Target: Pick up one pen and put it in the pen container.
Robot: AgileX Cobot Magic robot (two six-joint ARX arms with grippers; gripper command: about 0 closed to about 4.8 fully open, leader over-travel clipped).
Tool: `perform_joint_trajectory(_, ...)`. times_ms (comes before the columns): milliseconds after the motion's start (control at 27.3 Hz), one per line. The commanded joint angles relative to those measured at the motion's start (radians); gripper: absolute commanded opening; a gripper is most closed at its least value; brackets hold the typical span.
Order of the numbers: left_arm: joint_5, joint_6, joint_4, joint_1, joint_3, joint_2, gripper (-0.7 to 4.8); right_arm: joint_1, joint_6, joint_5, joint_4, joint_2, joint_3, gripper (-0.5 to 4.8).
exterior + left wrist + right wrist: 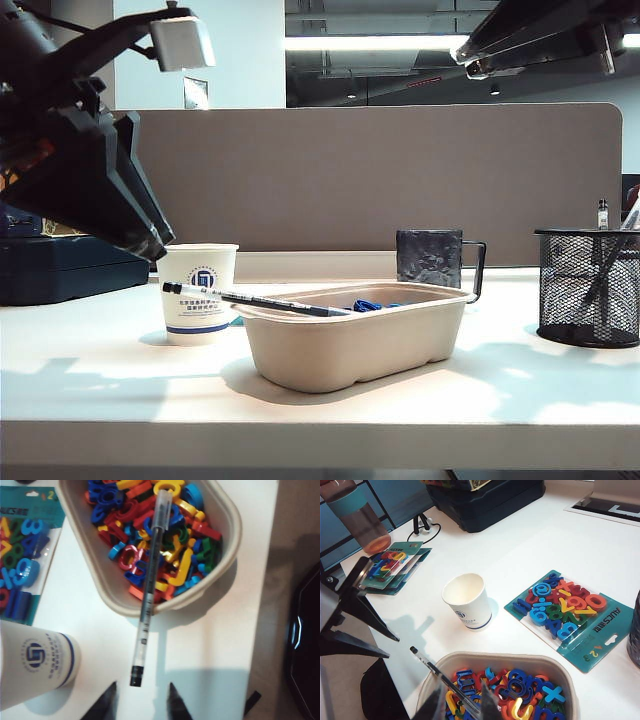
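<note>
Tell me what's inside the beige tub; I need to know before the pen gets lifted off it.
The beige tub holds a heap of coloured plastic letters, with the pen lying across them and its rim. The tub's floor is covered.

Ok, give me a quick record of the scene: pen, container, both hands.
pen: lying across the tray rim, dark tip overhanging the table
pen container: upright at the table's far right, apart from the tray
left hand: open, just short of the pen's tip, not touching
right hand: open, above the tray, holding nothing
paper cup: upright beside the pen's tip end
</note>
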Motion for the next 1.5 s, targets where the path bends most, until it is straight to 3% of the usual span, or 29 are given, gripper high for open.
perform_joint_trajectory(37,-0.001,0.004,0.003,-0.002,0.002,0.009,1.22,0.003,0.001,-0.002,0.008,-0.002,0.006,0.91)
perform_joint_trajectory(513,-0.064,0.012,0.116,-0.008,0.003,0.11,1.22,0.003,0.0,-0.002,-0.028,-0.002,0.006,0.91)
perform_joint_trajectory(1503,-0.034,0.011,0.171,-0.008,0.003,0.202,1.21,0.002,0.0,-0.002,-0.028,-0.002,0.006,0.91)
